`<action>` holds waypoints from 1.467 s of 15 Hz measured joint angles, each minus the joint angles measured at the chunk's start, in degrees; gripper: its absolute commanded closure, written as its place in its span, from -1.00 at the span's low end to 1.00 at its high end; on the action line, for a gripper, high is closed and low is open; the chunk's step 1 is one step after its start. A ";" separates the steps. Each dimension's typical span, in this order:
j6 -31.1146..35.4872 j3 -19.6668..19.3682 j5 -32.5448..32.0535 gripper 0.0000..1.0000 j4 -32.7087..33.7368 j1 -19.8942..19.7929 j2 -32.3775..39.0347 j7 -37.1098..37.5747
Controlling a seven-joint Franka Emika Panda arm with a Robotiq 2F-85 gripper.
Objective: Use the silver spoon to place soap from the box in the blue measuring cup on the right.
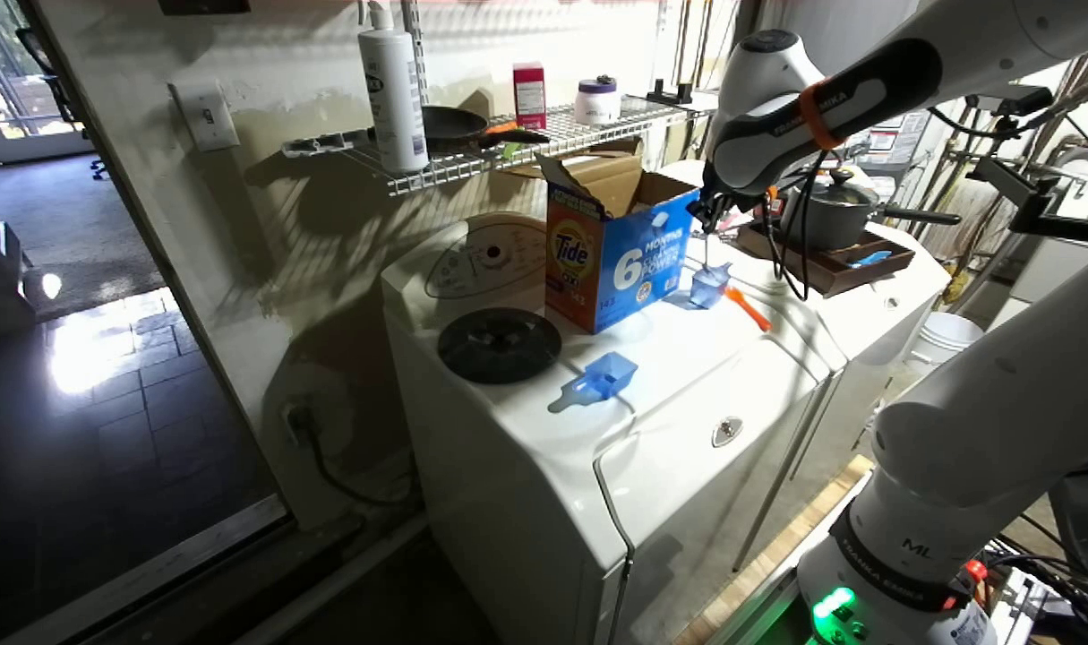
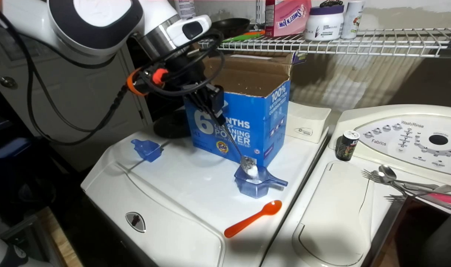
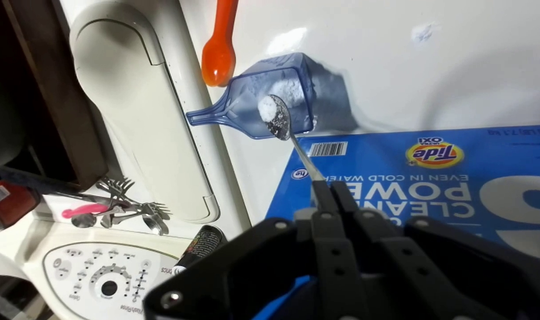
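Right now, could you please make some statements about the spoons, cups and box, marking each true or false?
The tool is shut on the silver spoon. True.
The silver spoon is bare. False: it carries soap.
The right cup has soap inside. True.
The orange spoon lies in the right cup. False: the orange spoon lies outside it, on the machine.
The box is open on top. True.
The left cup touches the box. False: the left cup stands apart from it.

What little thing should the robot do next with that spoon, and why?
Probably tip the silver spoon a bit more. The gripper holds it slanting down over the blue cup; white powder sits on the spoon, and some lies in the cup too.
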 measured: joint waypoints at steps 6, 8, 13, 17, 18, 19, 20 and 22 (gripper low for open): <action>0.10 -1.36 5.38 0.98 0.08 -0.11 -0.18 -2.43; 0.10 -1.58 6.26 0.98 0.21 -0.24 -0.28 -2.84; 0.10 -1.53 6.34 0.98 0.75 -0.71 -0.85 -3.11; 0.03 -1.12 6.13 0.98 0.78 -0.71 -2.12 -3.50; -0.10 -0.94 5.97 0.98 0.78 -0.73 -2.41 -3.55; -0.23 -0.67 5.70 0.98 0.78 -0.79 -2.66 -3.55; -0.42 -0.29 5.19 0.98 0.78 -0.91 -2.87 -3.55; -0.97 0.76 3.52 0.98 0.79 -1.31 -3.24 -3.48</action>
